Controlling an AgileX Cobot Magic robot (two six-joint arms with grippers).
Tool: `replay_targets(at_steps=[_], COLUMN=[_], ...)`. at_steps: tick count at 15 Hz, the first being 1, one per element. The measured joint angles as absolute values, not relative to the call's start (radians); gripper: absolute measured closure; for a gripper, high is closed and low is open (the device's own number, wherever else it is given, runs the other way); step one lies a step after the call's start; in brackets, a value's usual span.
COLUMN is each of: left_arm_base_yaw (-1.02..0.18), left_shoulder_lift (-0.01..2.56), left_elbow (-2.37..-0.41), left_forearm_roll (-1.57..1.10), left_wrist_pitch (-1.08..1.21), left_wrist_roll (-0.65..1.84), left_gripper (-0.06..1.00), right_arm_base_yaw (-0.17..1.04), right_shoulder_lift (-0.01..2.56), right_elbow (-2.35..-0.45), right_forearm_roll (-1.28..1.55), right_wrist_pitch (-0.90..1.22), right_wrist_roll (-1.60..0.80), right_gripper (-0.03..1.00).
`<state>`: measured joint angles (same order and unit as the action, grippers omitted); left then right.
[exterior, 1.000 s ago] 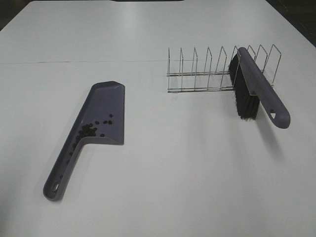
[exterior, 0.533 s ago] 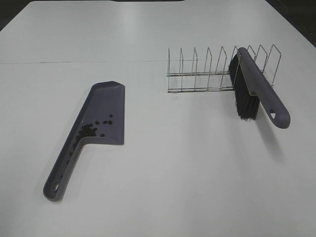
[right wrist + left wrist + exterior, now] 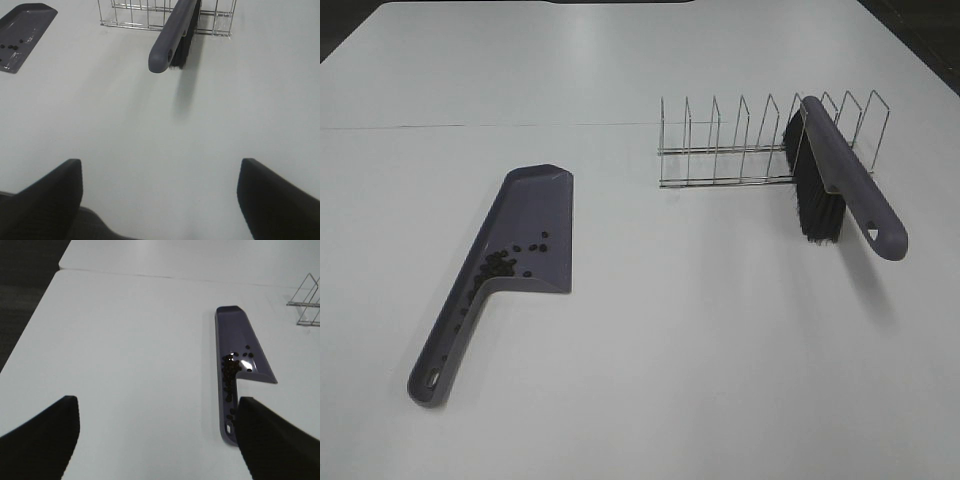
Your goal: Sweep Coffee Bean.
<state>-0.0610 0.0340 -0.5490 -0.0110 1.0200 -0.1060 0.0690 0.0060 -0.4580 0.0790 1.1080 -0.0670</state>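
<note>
The coffee beans (image 3: 500, 265) lie heaped in a grey-purple dustpan (image 3: 530, 225), near where the blade meets the handle. The pan lies flat on the white table, left of centre. The left wrist view shows the pan (image 3: 240, 335) and beans (image 3: 230, 372) ahead of my left gripper (image 3: 157, 450), which is open, empty and well back from them. A grey-purple brush (image 3: 840, 170) with black bristles leans in a wire rack (image 3: 720, 140) at the right. My right gripper (image 3: 160, 210) is open, empty and short of the brush (image 3: 172, 30). Neither gripper shows in the exterior view.
The white table (image 3: 670, 350) runs wide around both tools. A thin seam crosses it behind the rack. The table's left edge and dark floor (image 3: 20, 300) show in the left wrist view. The rack (image 3: 135, 12) and a corner of the dustpan (image 3: 25, 22) show in the right wrist view.
</note>
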Motion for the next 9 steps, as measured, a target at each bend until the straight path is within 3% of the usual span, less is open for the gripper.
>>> replay_targets(at_steps=[9], left_arm_base_yaw=[-0.061], left_shoulder_lift=[-0.005], left_elbow=[-0.475], left_forearm_roll=[-0.005], left_wrist_pitch=[0.785], left_wrist_roll=[-0.106], left_gripper=[0.17], right_arm_base_yaw=[0.069], right_shoulder_lift=[-0.004], right_elbow=[-0.458], right_forearm_roll=[0.079], right_wrist_pitch=[1.108], right_wrist_roll=[-0.067], right_gripper=[0.23])
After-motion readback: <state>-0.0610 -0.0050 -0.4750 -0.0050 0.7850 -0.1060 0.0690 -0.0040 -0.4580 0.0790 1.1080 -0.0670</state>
